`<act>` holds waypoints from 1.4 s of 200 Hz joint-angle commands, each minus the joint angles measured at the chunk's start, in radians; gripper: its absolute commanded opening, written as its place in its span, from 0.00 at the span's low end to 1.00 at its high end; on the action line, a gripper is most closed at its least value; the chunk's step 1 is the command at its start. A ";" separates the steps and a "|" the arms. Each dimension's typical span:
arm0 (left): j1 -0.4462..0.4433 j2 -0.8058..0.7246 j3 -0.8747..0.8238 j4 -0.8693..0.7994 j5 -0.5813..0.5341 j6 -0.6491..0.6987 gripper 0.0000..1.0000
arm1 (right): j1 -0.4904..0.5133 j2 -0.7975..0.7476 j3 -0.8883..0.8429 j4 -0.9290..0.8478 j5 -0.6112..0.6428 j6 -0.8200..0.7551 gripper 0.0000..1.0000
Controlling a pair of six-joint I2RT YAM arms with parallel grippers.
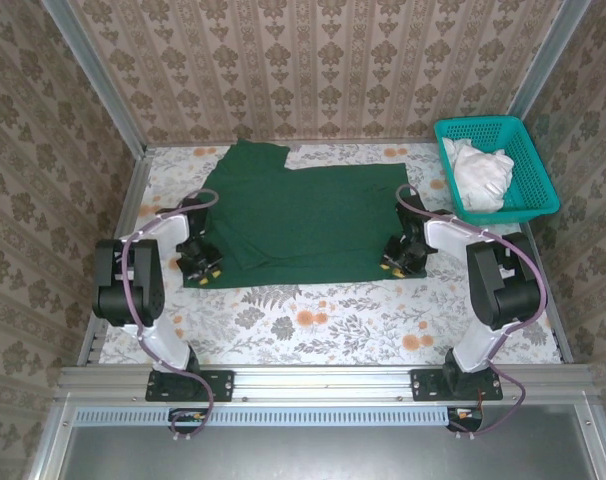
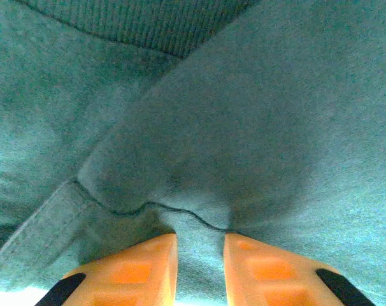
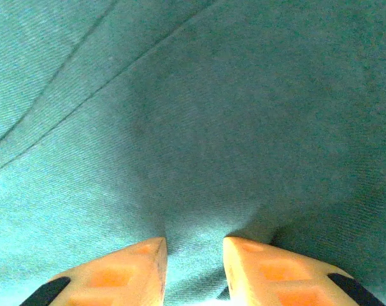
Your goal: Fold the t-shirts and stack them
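Observation:
A dark green t-shirt [image 1: 298, 220] lies spread on the flowered table, one sleeve sticking out at the far left. My left gripper [image 1: 205, 268] sits at its near left corner, and the left wrist view shows the orange fingers [image 2: 148, 268] of that gripper [image 2: 200, 237] parted over green cloth [image 2: 244, 127] beside a hem seam. At the near right corner my right gripper [image 1: 393, 265] is down on the shirt. In the right wrist view this gripper [image 3: 193, 241] has its fingers parted over the cloth [image 3: 212, 127].
A teal mesh basket [image 1: 483, 122] stands at the back right with white cloth [image 1: 480, 172] in it. Patterned walls close in the back and both sides. Bare flowered tabletop [image 1: 313, 320] runs between the shirt's near edge and the arm bases.

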 commanded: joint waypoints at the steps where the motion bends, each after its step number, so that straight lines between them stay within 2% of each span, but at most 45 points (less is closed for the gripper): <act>1: 0.010 -0.002 -0.032 -0.014 -0.059 -0.014 0.24 | -0.019 0.000 -0.039 -0.099 0.046 0.037 0.34; 36: 0.005 -0.054 -0.094 -0.033 -0.033 -0.031 0.24 | -0.017 -0.067 -0.130 -0.113 0.023 0.064 0.34; 85: 0.005 -0.221 -0.217 -0.082 -0.029 -0.073 0.24 | -0.012 -0.215 -0.275 -0.120 0.006 0.098 0.34; 118: 0.011 -0.294 -0.259 -0.098 -0.028 -0.093 0.25 | -0.009 -0.271 -0.302 -0.119 0.003 0.107 0.39; 141: 0.050 -0.296 -0.229 -0.116 -0.029 -0.060 0.28 | 0.007 -0.346 -0.273 -0.106 -0.008 0.097 0.49; 152: 0.067 -0.299 -0.194 -0.137 -0.030 -0.040 0.32 | 0.017 -0.406 -0.247 -0.114 0.016 0.094 0.54; 170: 0.075 -0.325 -0.112 -0.177 -0.050 -0.014 0.38 | 0.045 -0.513 -0.209 -0.090 0.086 0.088 0.58; 184: 0.073 -0.341 -0.054 -0.193 -0.043 0.006 0.40 | 0.087 -0.548 -0.175 -0.036 0.121 0.072 0.57; 199: 0.062 -0.330 0.002 -0.207 -0.017 0.025 0.39 | 0.153 -0.490 -0.111 0.008 0.092 0.048 0.54; 207: 0.050 -0.318 0.023 -0.210 -0.005 0.029 0.34 | 0.202 -0.436 -0.062 0.029 0.064 0.028 0.52; 217: 0.028 -0.308 0.031 -0.195 0.018 0.039 0.28 | 0.294 -0.361 0.016 0.028 0.068 0.001 0.51; 231: 0.008 -0.290 0.015 -0.159 0.052 0.038 0.23 | 0.421 -0.239 0.122 0.037 0.079 -0.039 0.48; 257: 0.007 -0.221 -0.027 -0.095 0.127 0.038 0.21 | 0.604 0.005 0.356 0.017 0.073 -0.116 0.41; 280: 0.016 -0.166 -0.042 -0.066 0.115 0.043 0.21 | 0.703 0.204 0.584 -0.054 0.061 -0.181 0.40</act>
